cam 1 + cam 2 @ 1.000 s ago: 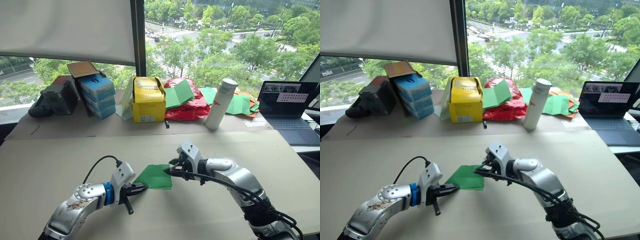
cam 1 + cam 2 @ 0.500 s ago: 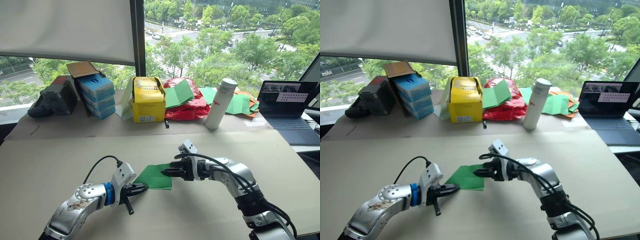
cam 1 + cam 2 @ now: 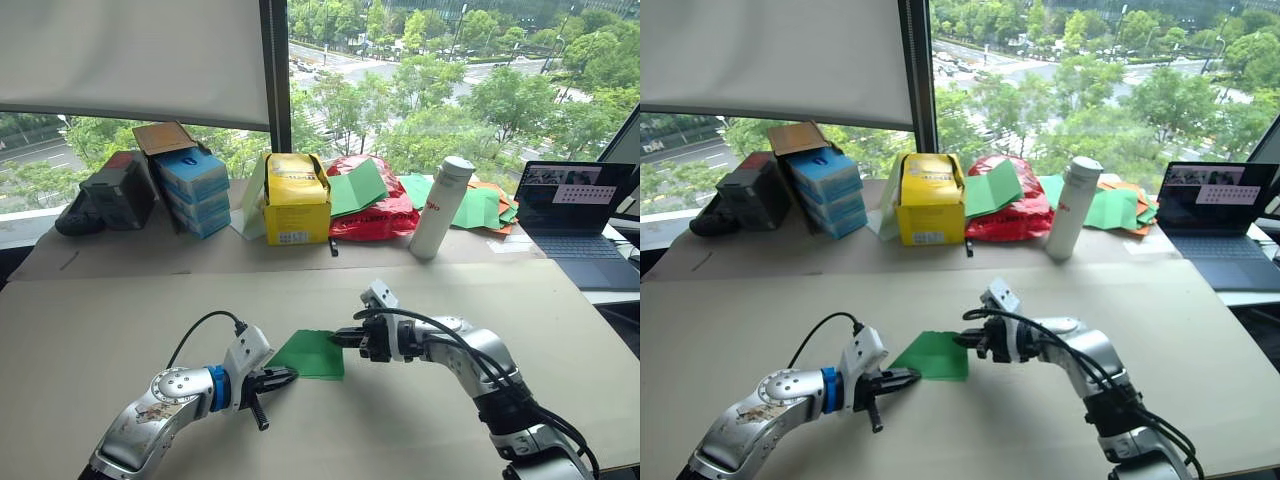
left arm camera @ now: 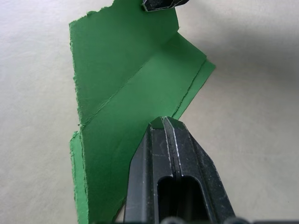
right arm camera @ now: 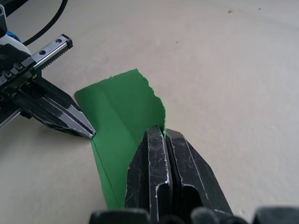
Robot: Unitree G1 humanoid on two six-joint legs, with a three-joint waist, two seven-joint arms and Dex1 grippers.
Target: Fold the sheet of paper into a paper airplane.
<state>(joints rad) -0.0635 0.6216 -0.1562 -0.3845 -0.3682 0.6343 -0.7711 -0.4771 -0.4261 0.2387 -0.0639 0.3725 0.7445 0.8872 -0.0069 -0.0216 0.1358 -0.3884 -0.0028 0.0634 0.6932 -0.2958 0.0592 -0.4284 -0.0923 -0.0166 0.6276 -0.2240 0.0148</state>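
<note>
Jaws on both of your grippers are pressed together. Your left gripper [image 3: 283, 376] lies low on the worktop [image 3: 120, 320] with its tip at the near left corner of the sheet of paper [image 3: 312, 354]. In the left wrist view its shut tip [image 4: 164, 125] sits on top of the green paper [image 4: 126, 93], pressing on it. You cannot tell if it pinches any of the sheet.

Your right gripper [image 3: 338, 338] comes in from the right and meets the far right corner of the sheet. In the right wrist view that edge of the paper [image 5: 124, 116] curls up a little, right at the shut tip [image 5: 159, 133]. It looks like the corner is pinched there, but you cannot tell for sure.

You see the sheet in the middle of the worktop, between your two grippers. It is folded, with a straight crease line across it and rough torn edges. Most of it lies flat.

At the back by the window you can see a yellow box [image 3: 296, 197], a red plastic bag [image 3: 375, 215], a white bottle [image 3: 441, 207], a stack of blue boxes [image 3: 193, 190], more green and orange sheets [image 3: 480, 208] and a laptop [image 3: 577, 222].
</note>
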